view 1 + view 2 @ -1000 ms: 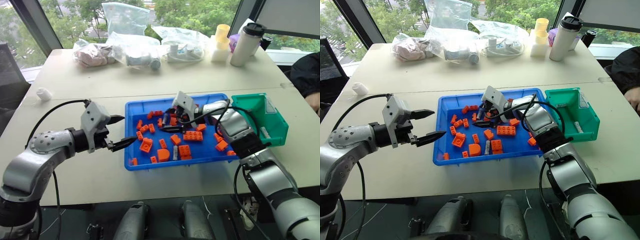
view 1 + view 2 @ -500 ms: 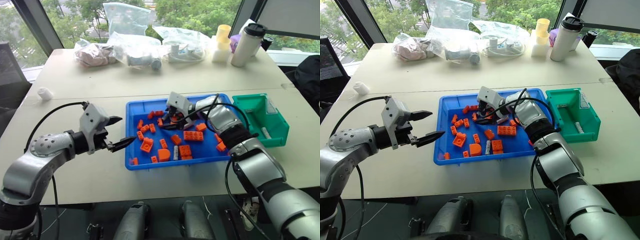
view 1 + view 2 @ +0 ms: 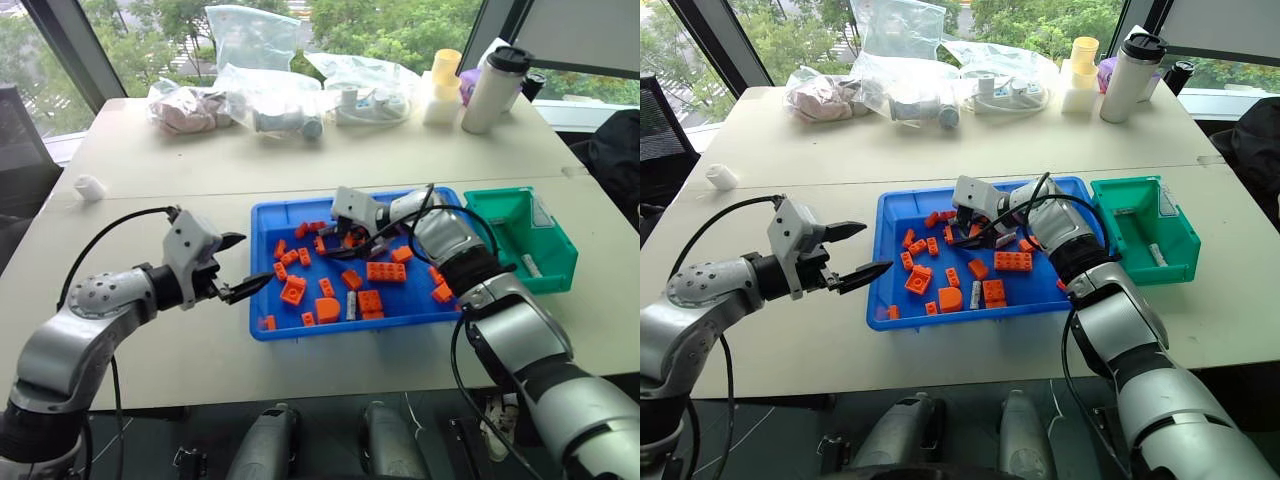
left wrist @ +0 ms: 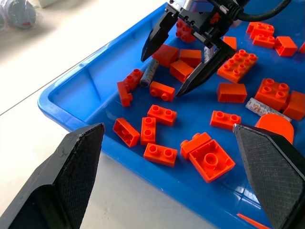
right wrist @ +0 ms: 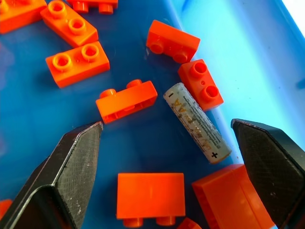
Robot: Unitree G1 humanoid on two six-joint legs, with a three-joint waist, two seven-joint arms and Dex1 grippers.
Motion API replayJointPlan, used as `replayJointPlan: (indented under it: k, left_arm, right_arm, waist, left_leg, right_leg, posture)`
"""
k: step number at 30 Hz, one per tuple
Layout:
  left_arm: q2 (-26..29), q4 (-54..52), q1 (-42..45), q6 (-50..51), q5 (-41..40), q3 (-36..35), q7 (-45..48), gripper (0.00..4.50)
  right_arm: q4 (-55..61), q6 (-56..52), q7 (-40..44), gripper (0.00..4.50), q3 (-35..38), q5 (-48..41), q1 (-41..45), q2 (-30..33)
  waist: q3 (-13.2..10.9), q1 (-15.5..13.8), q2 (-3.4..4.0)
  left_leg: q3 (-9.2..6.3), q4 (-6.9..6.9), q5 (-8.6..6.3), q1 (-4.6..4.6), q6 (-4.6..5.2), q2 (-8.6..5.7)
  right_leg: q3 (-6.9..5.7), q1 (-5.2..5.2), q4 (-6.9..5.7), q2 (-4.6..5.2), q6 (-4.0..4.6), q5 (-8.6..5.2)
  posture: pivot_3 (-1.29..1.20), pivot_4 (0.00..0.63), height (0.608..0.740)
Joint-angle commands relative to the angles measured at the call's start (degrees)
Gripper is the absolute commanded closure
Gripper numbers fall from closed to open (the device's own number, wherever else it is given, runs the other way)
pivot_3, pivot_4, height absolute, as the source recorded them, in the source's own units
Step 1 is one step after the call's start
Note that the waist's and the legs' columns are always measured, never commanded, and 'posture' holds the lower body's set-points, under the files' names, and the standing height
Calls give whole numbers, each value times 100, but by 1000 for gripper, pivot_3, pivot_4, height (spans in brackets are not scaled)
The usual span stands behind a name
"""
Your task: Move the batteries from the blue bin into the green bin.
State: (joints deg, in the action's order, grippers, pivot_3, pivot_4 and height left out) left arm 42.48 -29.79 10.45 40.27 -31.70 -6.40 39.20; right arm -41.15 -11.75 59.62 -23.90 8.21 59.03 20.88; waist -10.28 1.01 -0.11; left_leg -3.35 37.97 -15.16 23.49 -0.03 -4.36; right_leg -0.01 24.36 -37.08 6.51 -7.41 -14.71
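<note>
Counter: a wide off-white counter (image 3: 200, 170) carries everything; the landmark on it is the blue bin.
Blue bin: a large shallow bright blue plastic tray with a raised rim (image 3: 262, 330), in the middle of the counter, strewn with orange toy building bricks (image 3: 385, 271).
Green bin: a small deep green plastic bin (image 3: 500, 205) standing just beside the blue bin's right end; one silver-grey cylinder (image 3: 531, 265) lies on its floor.
Far clutter: clear plastic bags of small items (image 3: 270, 95), a white tumbler with a black lid (image 3: 492, 88) and a pale yellow cup (image 3: 444, 68) stand well beyond the blue bin's far side; a small white roll (image 3: 89, 187) lies off beyond its left end.
Left tool: the left tool (image 3: 241, 265) hovers just outside the blue bin's left rim, its two black fingers spread wide with nothing between them.
Right tool: the right tool (image 4: 183, 61) hangs over the far middle of the blue bin, tilted downward, fingers wide apart and gripping nothing.
Batteries: one silver-grey metal battery (image 5: 196, 122) lies flat on the blue bin's floor between the right tool's spread fingers, with orange bricks close around it; another (image 3: 350, 306) lies near the blue bin's near rim, beside a large brick.
</note>
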Motion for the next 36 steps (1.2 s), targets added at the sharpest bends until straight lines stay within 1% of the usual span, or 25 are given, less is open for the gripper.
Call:
replayJointPlan:
  k: [1, 3, 7, 8, 14, 16, 20, 22, 24, 26, 29, 32, 36]
  left_arm:
    - [-20, -63, 108, -149, 77, 5, -12, 0]
    - [-40, -40, 120, -175, 92, 16, -21, 0]
    - [-79, -26, 107, -209, 126, 32, -36, 0]
    - [-91, -25, 108, -210, 136, 35, -40, 0]
    - [-133, -43, 68, -214, 172, 28, -70, 0]
    - [-131, -56, 67, -201, 155, 14, -57, 0]
    - [-163, -116, 122, -105, -5, -122, -88, 0]
    - [-229, -153, 192, -80, -113, -175, -124, 0]
    - [-416, -44, 479, -163, -40, -76, -302, 0]
    - [-698, 101, 917, -160, -167, 78, -326, 0]
    - [-970, 276, 1434, -87, -298, 389, -122, 0]
    - [-1096, 434, 1740, -80, -382, 655, 160, 0]
    - [-1183, 903, 2134, -306, -235, 1069, 708, 0]
  right_arm:
    - [-60, 124, 58, 814, -81, 188, 14, -20]
    - [-102, 202, 121, 1726, -118, 239, 9, -48]
    - [-139, 299, 184, 3897, -150, 320, 12, -117]
    - [-139, 321, 219, 4329, -161, 343, 18, -130]
    - [264, 89, 462, 4329, -78, 302, -112, -68]
    - [428, -132, 324, 4329, 68, 273, -138, -24]
    - [1181, -1138, 17, 4329, 981, -343, -201, 128]
    - [2215, -2146, -119, 4329, 1835, -1020, -414, 271]
    - [3372, -3233, -496, 4329, 2804, -1673, -698, 341]
    - [4214, -3753, -1046, 4329, 3744, -2092, -971, 388]
    - [4986, -4411, -1764, 4329, 4787, -2340, -1342, 609]
    - [5404, -4879, -2213, 4329, 5252, -2331, -1842, 1010]
    - [5699, -5256, -2517, 4329, 5461, -2228, -2758, 1659]
  waist:
    - [0, 5, 0]
    - [0, 4, 0]
    - [0, 7, 0]
    - [0, 8, 0]
    - [0, 6, 0]
    - [0, 5, 0]
    - [-1, -23, 1]
    - [-1, -49, 1]
    - [-2, -73, 2]
    - [-1, -131, 0]
    - [1, -181, -3]
    - [1, -171, -2]
    - [1, -146, -2]
  left_leg:
    - [0, 0, 0, 0, 0, 0]
    - [0, 0, 0, 0, 0, 0]
    - [0, 0, 0, 0, -1, 0]
    - [0, 0, 0, 0, -1, 0]
    - [-1, 0, 0, -1, -1, 0]
    - [-1, 0, 0, -1, -1, 0]
    - [-1, 0, 0, 0, -1, 0]
    - [-1, 0, 0, 1, -1, -1]
    - [-7, 0, 0, 10, 0, -2]
    - [-10, 2, 0, 14, 0, -3]
    - [-9, 5, -1, 13, 1, -3]
    - [-3, 5, -2, 13, 4, -8]
    - [3, 3, -1, 12, 6, -7]
  right_leg:
    - [0, 0, 0, 0, 0, 0]
    - [0, 0, -1, 0, 0, 0]
    - [0, 0, -1, 0, 0, 0]
    - [0, 0, -1, 0, 0, 0]
    - [0, 0, -1, -1, 0, 0]
    - [0, 0, -2, 0, 0, 0]
    - [0, 0, -2, 1, 0, 0]
    - [0, 1, 0, 3, 0, 0]
    - [0, 6, 1, 4, 0, 0]
    - [-2, 6, 3, 5, 0, 0]
    - [-4, 0, 4, 5, 0, 0]
    - [-2, -3, 6, 10, -1, 0]
    - [-1, -1, 4, 10, -1, 0]
  posture:
    - [0, 150, 740]
    - [0, 150, 740]
    - [0, 150, 740]
    - [0, 150, 740]
    - [0, 150, 740]
    - [0, 150, 740]
    - [0, 150, 740]
    - [0, 150, 740]
    - [0, 150, 740]
    - [0, 150, 740]
    - [0, 150, 740]
    - [0, 150, 740]
    - [0, 150, 740]
